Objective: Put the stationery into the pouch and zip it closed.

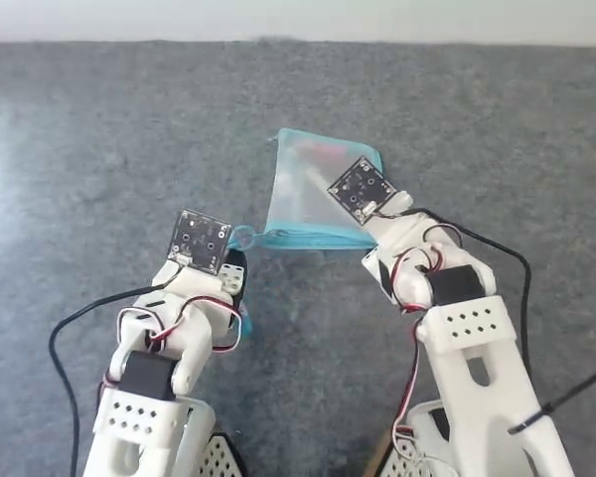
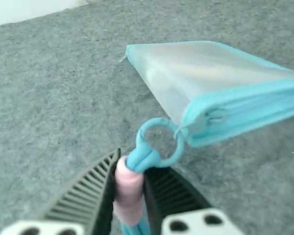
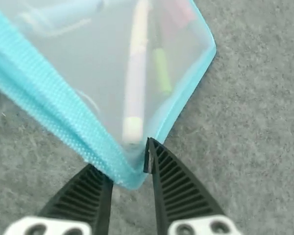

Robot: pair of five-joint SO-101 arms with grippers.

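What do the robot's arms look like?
The left arm and right arm are chunky white plastic, with black motors and thin red, white and black cables. Each wrist carries a small black square board. The fingers are black and ribbed.

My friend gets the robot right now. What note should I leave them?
The left hand is shut on the pull at one end of the pouch. The right hand pinches another corner of the pouch. Done: the pens are inside, and the zip looks closed. Left: check the zip is fully shut, then let go with both hands.
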